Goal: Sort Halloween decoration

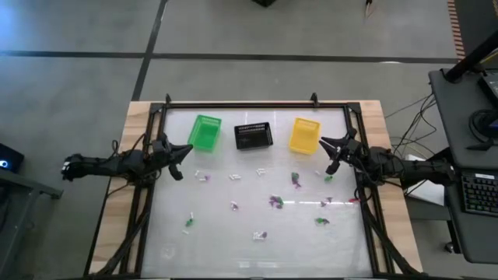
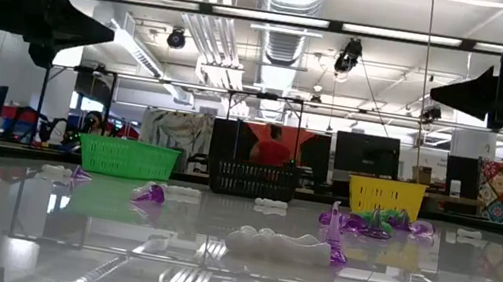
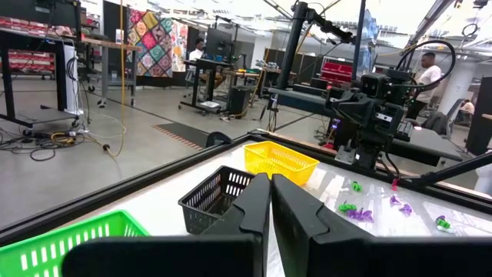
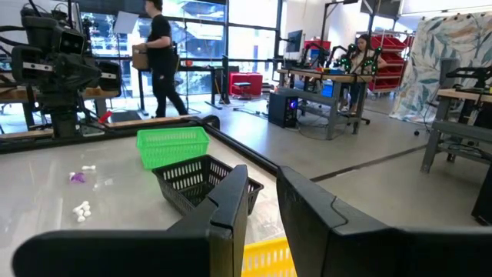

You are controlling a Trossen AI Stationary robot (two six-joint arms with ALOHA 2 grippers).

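Small white, purple and green Halloween decoration pieces lie scattered on the glossy white table, among them a purple one, a white one and a green one. In the low view a white piece lies nearest. My left gripper hovers shut at the table's left side, level, near the green basket. At the right side, beside the yellow basket, my right gripper hovers level. It is open by a narrow gap with nothing between the fingers.
A black basket stands between the green and yellow ones along the far edge. A black metal frame rims the table. Most pieces lie in the table's middle and right half. People stand in the room beyond.
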